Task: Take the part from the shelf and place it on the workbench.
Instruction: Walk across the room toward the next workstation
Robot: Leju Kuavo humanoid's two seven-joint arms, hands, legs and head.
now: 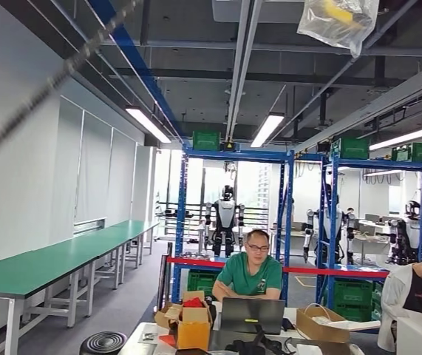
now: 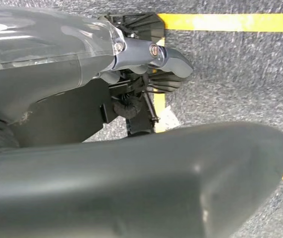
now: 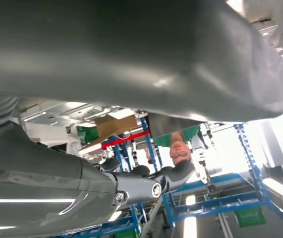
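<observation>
Facing seated person (image 1: 250, 272) behind laptop (image 1: 252, 315), boxes (image 1: 193, 322).

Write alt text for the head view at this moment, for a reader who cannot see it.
A person in a green shirt sits behind an open laptop at a cluttered desk, with cardboard boxes beside it. Behind stand blue shelving racks holding green crates, with humanoid robots among them. Long green-topped workbenches line the left wall.
</observation>
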